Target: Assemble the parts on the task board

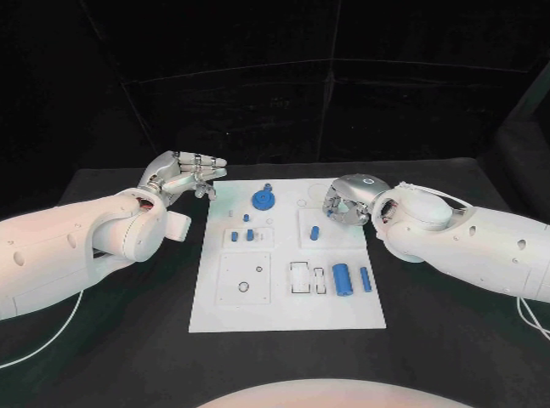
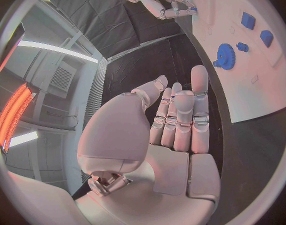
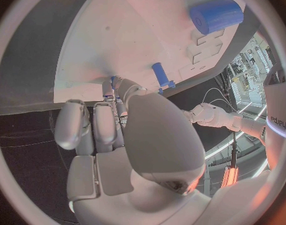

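From my station I see the white board [image 1: 287, 297] lying flat in the middle of the black desk [image 1: 103, 357], with both arms brought in at its far end.

The left robot hand [image 1: 183, 177] sits just off the board's far left corner, over the desk rather than the board. In its wrist view the fingers [image 2: 180, 120] lie nearly straight and close together side by side, with nothing in them, so I read it as holding nothing.

The right robot hand [image 1: 348, 201] is over the board's far right part, fingers pointing down toward the surface. In its wrist view the fingers [image 3: 99, 125] are bunched and reach down to the board at a small blue piece [image 3: 113, 81], but I cannot tell whether they pinch it or only touch it.

On the board, a blue gear [image 1: 263, 201] stands near the far middle. A few small blue pegs [image 1: 241, 235] sit left of centre and one more [image 1: 314, 230] just right of centre. Nearer me on the right, a thick blue cylinder [image 1: 343, 276] lies on its side with a thinner blue rod [image 1: 365, 279] just beside it, both next to rectangular cut-outs [image 1: 300, 277].
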